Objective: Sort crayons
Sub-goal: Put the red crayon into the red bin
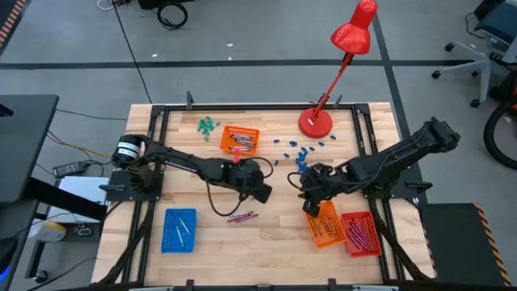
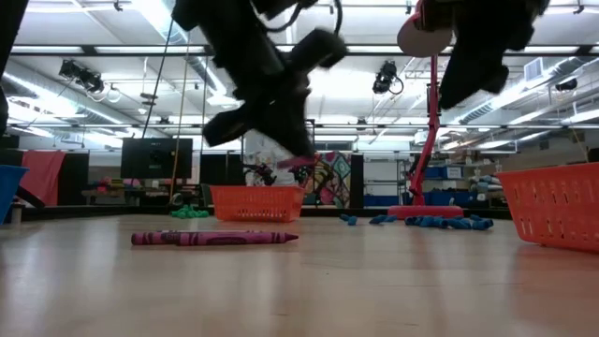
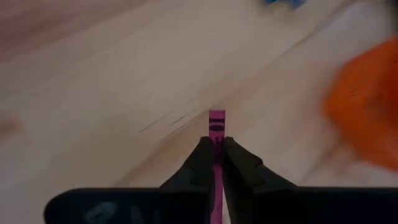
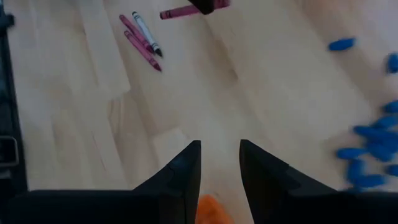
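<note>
A magenta crayon [image 3: 216, 127] is pinched in the left gripper [image 3: 216, 163], lifted above mid-table, likely bound for a basket (which one is unclear). More crayons [image 1: 241, 217] lie below. The right gripper [image 4: 220, 163] hovers, fingers apart, holding nothing, by the orange basket [image 1: 325, 227]; the red basket [image 1: 361, 234] holds crayons.

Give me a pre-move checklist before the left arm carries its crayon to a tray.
1. Left gripper shut on the magenta crayon: ok.
2. Crayon lifted off the table: ok, low view shows it in the air.
3. Right gripper open, holding nothing: ok.
4. Right gripper apart from the left: ok in high view.
5. Which tray takes magenta: cannot tell.
6. Loose crayons left on the table: not ok, some remain.
</note>
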